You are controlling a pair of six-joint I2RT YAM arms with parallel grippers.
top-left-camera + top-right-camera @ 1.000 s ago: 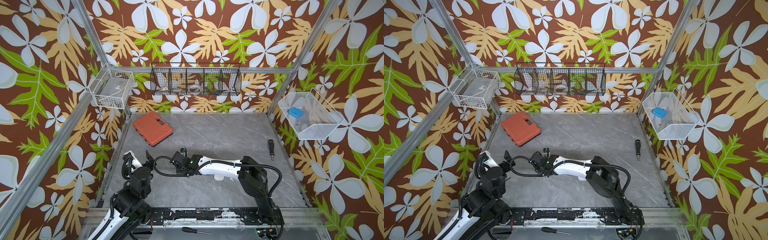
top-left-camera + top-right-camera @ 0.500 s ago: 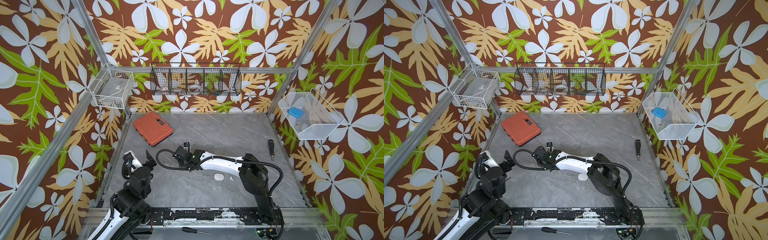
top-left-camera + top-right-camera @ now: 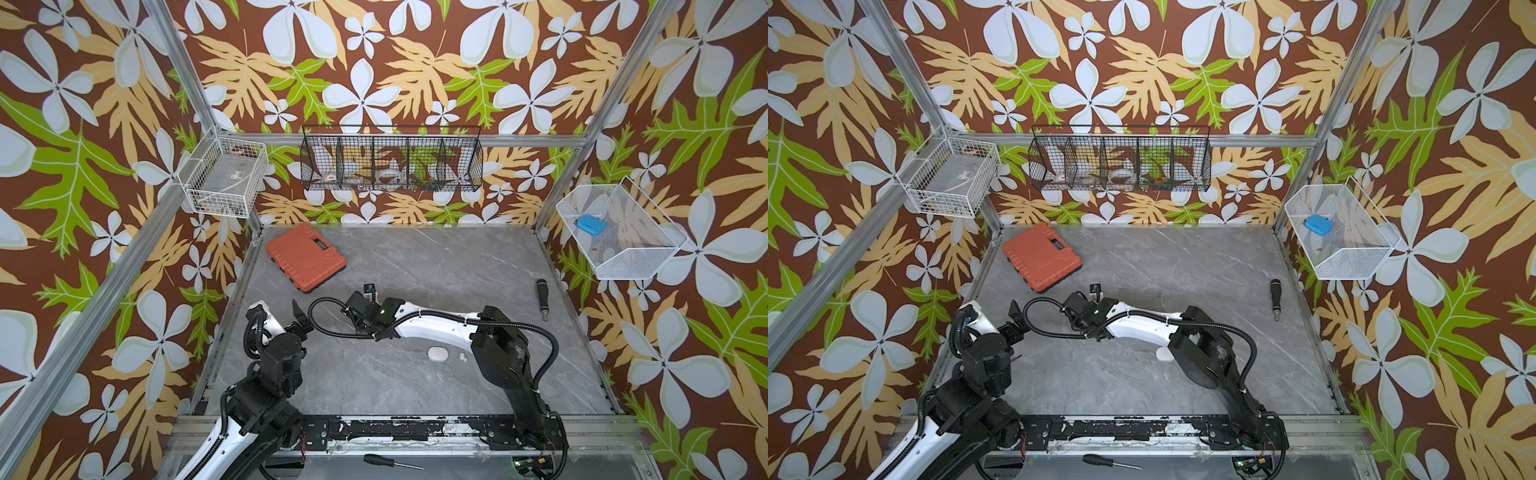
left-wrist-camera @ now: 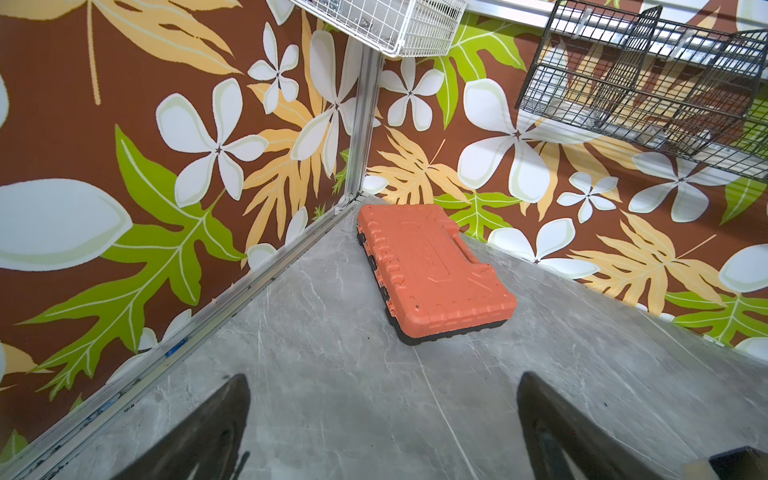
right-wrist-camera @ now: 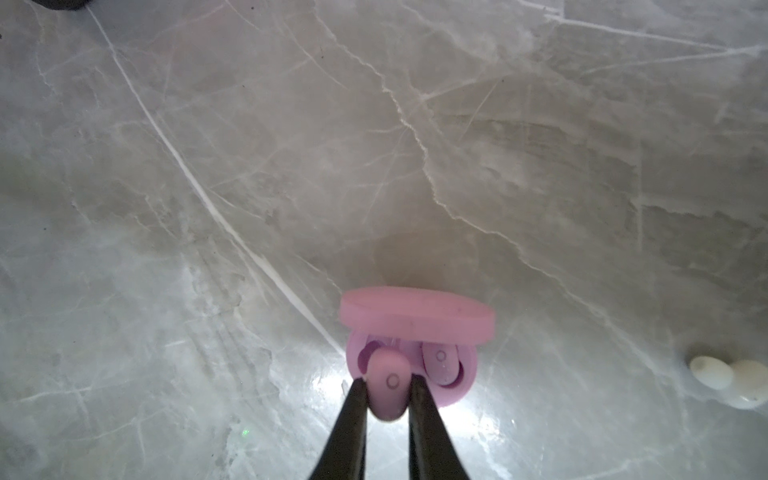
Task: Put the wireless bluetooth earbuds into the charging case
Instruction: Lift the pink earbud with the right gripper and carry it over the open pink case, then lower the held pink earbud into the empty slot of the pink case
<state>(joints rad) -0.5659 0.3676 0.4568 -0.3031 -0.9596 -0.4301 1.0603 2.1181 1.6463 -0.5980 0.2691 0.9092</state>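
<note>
My right end effector (image 5: 389, 379) pinches a lilac-pink earbud (image 5: 386, 372) at the open pink charging case (image 5: 467, 384). My left end effector (image 4: 382, 376) stands spread, well apart.

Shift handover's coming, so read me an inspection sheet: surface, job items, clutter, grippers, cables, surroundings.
Surface: grey marble-patterned tabletop, nothing spilled.
Job's things: open pink plastic charging case, one pink earbud seated; second pink earbud at its empty well; white pebble-shaped case, white bud beside it.
Clutter: orange plastic tool case; black-handled screwdriver.
Grippers: right gripper fingers shut on second pink earbud; left gripper open, empty.
Cables: black corrugated hose loops beside right gripper.
Surroundings: black wire basket, white wire basket, white mesh basket.
</note>
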